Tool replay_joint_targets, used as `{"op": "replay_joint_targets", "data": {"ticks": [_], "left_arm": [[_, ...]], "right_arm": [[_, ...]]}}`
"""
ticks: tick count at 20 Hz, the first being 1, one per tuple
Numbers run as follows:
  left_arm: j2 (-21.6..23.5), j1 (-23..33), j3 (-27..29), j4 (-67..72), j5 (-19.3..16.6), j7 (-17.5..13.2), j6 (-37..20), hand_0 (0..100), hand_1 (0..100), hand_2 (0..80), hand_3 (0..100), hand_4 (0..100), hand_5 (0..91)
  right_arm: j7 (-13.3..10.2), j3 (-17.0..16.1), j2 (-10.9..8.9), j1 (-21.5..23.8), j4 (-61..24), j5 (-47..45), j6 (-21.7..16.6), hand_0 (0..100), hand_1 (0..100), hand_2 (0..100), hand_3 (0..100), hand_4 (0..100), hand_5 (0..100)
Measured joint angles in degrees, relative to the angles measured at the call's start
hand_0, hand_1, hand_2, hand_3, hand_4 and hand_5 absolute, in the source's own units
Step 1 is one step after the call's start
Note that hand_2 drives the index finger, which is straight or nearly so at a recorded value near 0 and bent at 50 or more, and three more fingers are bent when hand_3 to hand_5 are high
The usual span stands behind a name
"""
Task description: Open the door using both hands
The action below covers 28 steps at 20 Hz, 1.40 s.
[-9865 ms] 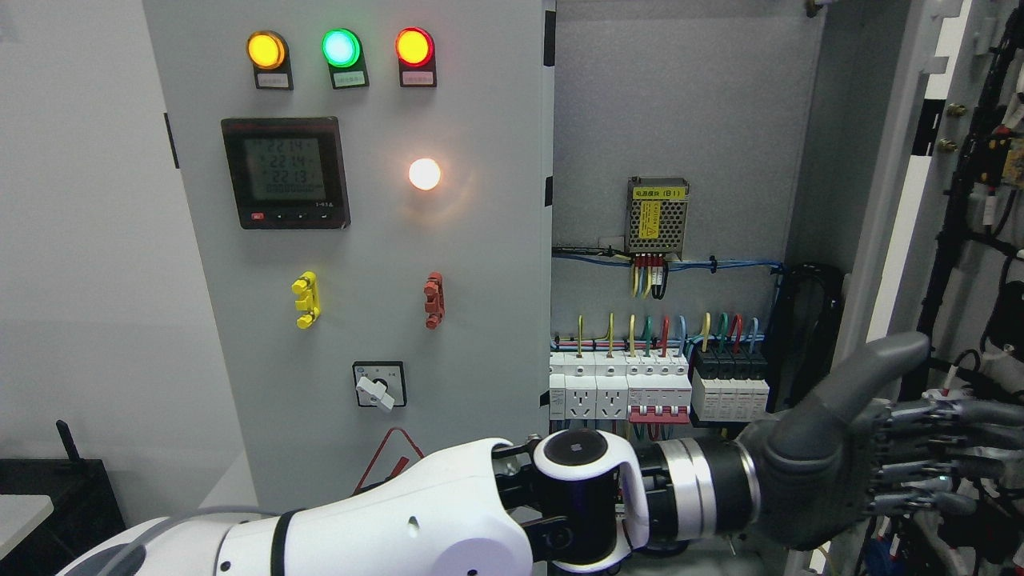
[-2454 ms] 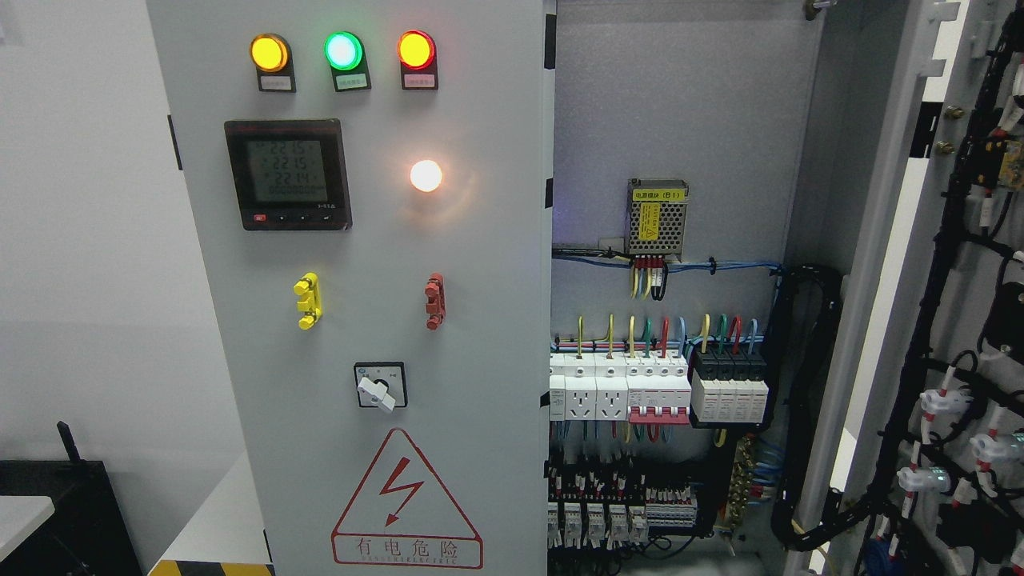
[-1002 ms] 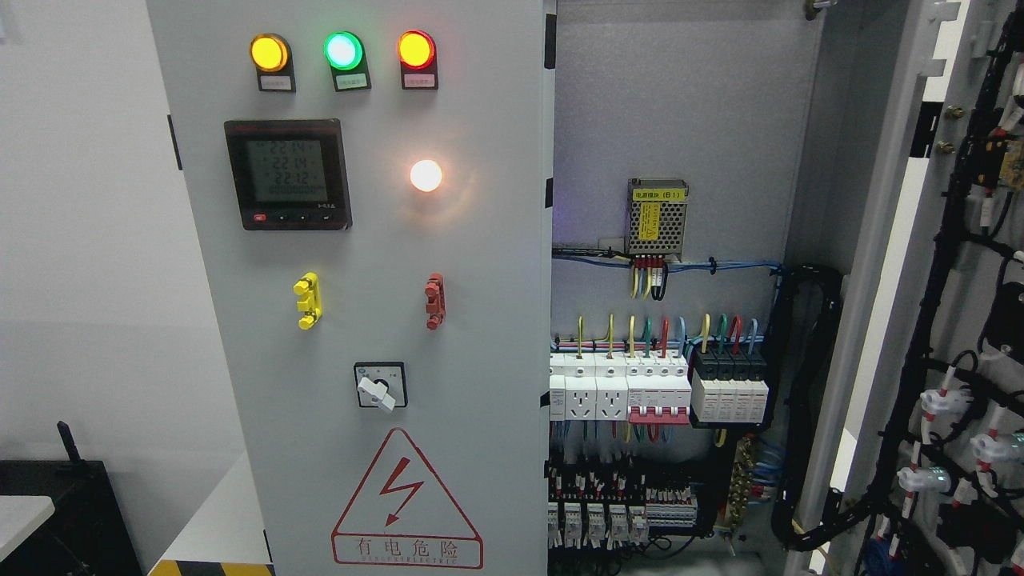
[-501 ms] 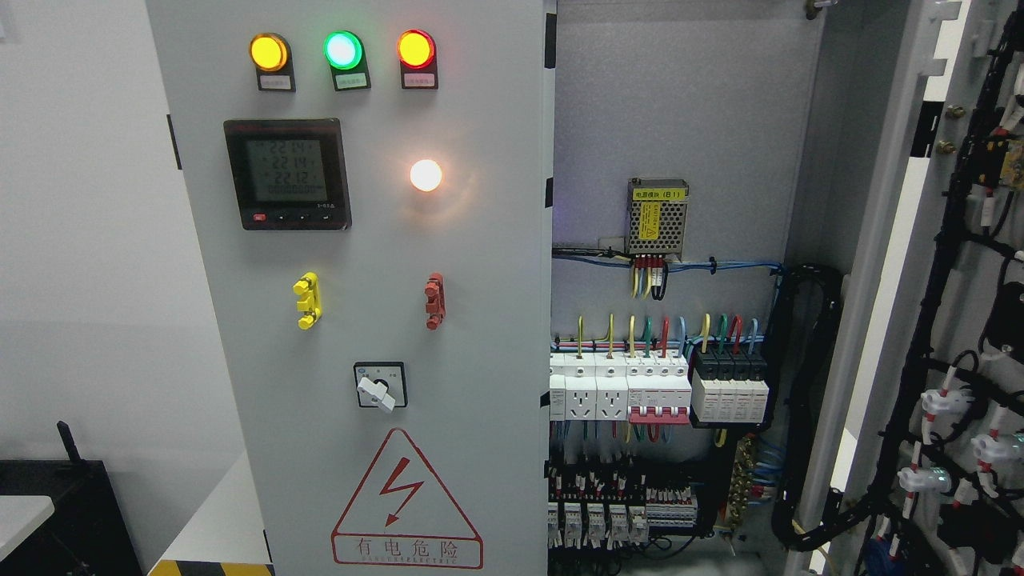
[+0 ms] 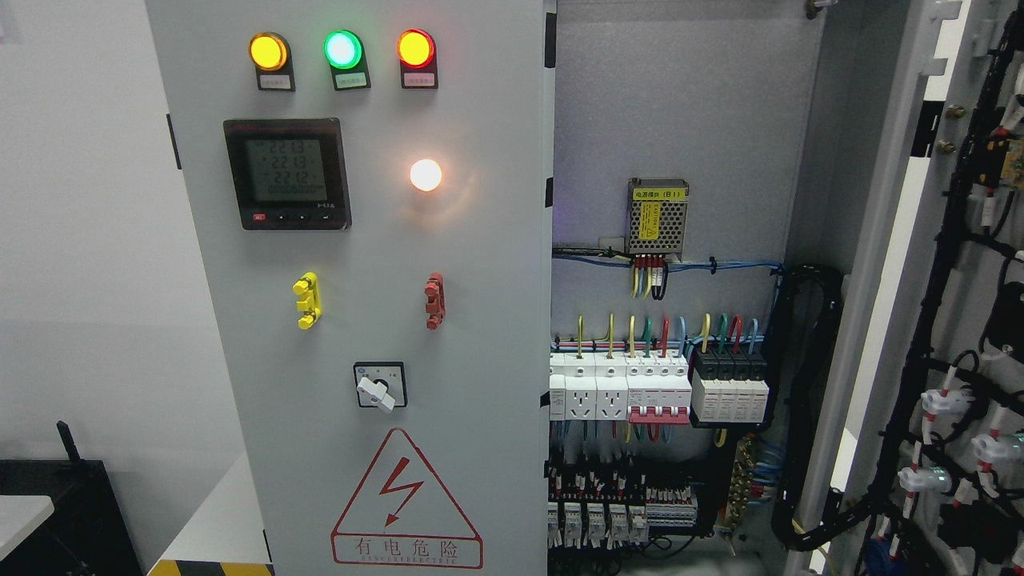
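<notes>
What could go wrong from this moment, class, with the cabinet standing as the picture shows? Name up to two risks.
1. The right door stands swung open, baring breakers and wiring while the indicator lamps glow: a reach inside might meet powered parts.
2. Cable bundles hang along the open door; a passing arm could snag them.
</notes>
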Motion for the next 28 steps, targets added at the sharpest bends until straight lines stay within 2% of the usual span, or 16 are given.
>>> {"op": "replay_joint_targets", "data": {"ticks": [5, 14, 25, 28], "left_arm": [[-0.01, 0.0, -0.09, -0.07, 0.0, 0.0, 0.0, 0, 0, 0.0, 0, 0, 0.0], [-0.01, 0.01, -0.18, -0.15, 0.02, -0.01, -0.01, 0, 0, 0.0, 0, 0, 0.0], [-0.02, 0.02, -0.21, -0.21, 0.01, -0.01, -0.01, 0, 0, 0.0, 0, 0, 0.0], [-0.02, 0.02, -0.21, -0.21, 0.01, -0.01, -0.01, 0, 0, 0.0, 0, 0, 0.0]], "right_arm": [[-0.05, 0.11, 0.36, -5.09, 0.54, 0.0, 5.77, 38, 0, 0, 0, 0, 0], [0.04, 0.22, 2.34, -12.86, 2.87, -1.67, 13.8, 38, 0, 0, 0, 0, 0], [0.17, 0.23, 3.39, -21.23, 7.66, -4.28, 17.23, 38, 0, 0, 0, 0, 0], [1.29, 0.24, 3.54, -22.82, 8.83, -5.09, 18.01, 38, 0, 0, 0, 0, 0]]}}
